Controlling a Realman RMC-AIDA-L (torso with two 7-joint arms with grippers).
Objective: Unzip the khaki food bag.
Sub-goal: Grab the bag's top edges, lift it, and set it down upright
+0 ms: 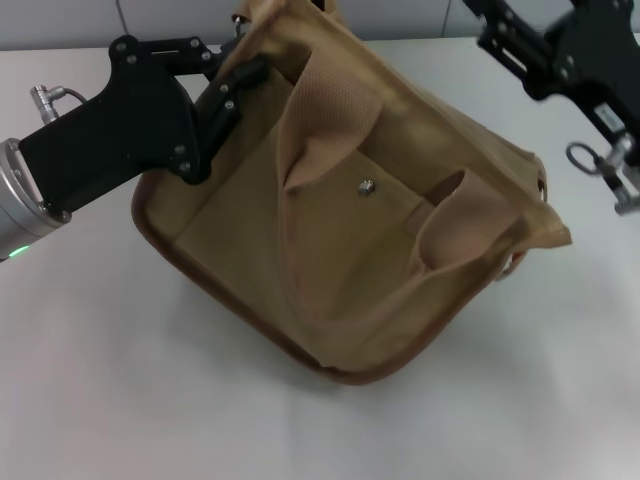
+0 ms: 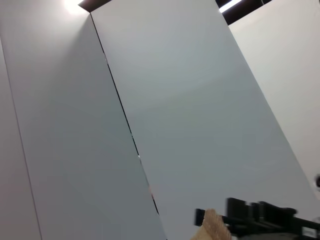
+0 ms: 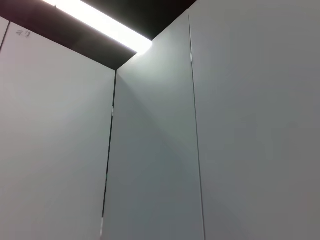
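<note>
The khaki food bag [image 1: 330,240] lies tilted on the white table, its front pocket and silver snap [image 1: 366,187] facing up at me. One webbing handle flops over the front. The top zipper is not visible. My left gripper [image 1: 235,90] is at the bag's far left upper corner, its black fingers [image 1: 248,74] closed on the fabric edge. A tan piece of the bag [image 2: 214,227] shows in the left wrist view. My right gripper [image 1: 500,35] hovers beyond the bag's far right corner, apart from it.
The white table [image 1: 120,380] spreads around the bag. A grey panelled wall [image 1: 180,18] stands behind it. The right wrist view shows only wall panels and a ceiling light. A black gripper frame [image 2: 265,216] shows in the left wrist view.
</note>
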